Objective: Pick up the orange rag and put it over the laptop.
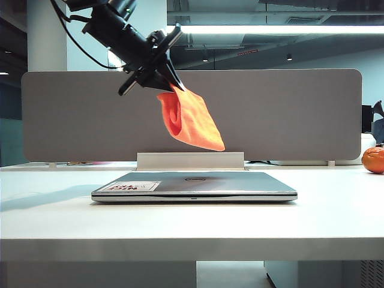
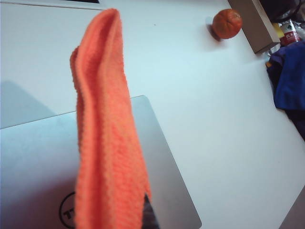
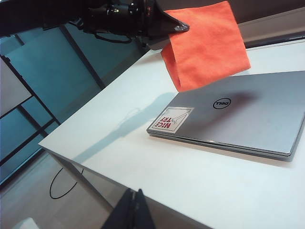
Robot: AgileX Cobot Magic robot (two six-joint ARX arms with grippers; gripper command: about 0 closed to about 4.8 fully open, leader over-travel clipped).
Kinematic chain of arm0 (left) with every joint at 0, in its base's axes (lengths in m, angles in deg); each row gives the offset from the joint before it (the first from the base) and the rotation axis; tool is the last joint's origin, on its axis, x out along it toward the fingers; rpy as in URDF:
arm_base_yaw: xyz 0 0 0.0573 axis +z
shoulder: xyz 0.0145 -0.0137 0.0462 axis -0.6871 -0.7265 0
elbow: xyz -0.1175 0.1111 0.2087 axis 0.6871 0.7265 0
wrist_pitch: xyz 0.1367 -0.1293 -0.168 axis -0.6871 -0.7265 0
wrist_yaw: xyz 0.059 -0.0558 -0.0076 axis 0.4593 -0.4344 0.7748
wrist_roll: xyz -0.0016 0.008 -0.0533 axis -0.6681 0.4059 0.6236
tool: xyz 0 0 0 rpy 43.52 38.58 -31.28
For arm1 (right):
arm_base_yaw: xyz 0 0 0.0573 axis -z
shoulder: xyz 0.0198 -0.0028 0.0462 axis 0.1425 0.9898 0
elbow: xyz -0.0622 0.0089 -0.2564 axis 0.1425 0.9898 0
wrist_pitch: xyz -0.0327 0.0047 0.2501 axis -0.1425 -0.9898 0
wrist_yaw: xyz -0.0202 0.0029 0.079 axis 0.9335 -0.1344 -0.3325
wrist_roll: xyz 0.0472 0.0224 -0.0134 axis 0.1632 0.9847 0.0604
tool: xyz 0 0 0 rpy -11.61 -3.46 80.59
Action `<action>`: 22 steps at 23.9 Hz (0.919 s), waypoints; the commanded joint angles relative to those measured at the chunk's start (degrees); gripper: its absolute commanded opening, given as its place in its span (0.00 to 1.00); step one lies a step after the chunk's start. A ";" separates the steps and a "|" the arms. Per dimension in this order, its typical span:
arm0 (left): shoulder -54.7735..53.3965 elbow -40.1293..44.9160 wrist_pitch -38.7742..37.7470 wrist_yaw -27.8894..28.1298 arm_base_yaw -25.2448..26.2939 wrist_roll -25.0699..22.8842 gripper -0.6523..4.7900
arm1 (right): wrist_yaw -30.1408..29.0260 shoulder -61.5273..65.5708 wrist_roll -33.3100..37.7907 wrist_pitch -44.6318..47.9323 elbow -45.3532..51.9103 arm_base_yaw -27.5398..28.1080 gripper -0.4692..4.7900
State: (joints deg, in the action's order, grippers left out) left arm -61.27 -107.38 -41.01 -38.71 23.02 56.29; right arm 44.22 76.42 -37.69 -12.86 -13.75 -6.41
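The orange rag hangs in the air from my left gripper, which is shut on its top corner, above the left-centre of the laptop. The laptop is closed and lies flat on the white table, silver-grey, with a sticker on its lid. In the left wrist view the rag drapes down in front of the lid and hides the jaws except one dark finger. My right gripper is shut on nothing, off the table's edge, away from the laptop and rag.
A round orange fruit sits at the table's far right, also in the left wrist view. A grey partition runs along the back, with a white stand right behind the laptop. Blue cloth lies beyond the table.
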 commanded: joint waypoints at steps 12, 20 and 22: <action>-4.39 0.02 -5.55 3.74 -5.03 -0.68 0.11 | 0.00 -0.02 -0.24 0.98 -0.35 0.02 0.08; -7.34 0.02 -9.01 18.45 -5.60 -6.32 0.11 | -0.02 -0.02 -0.22 0.96 -0.35 0.02 0.08; -7.37 0.02 -9.84 21.59 -5.49 -7.89 0.11 | -0.02 -0.02 -0.24 0.96 -0.35 0.00 0.08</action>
State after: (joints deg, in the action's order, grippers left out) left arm -68.84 -107.10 -50.47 -20.48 17.56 50.63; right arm 44.22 76.42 -37.69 -12.83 -13.75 -6.41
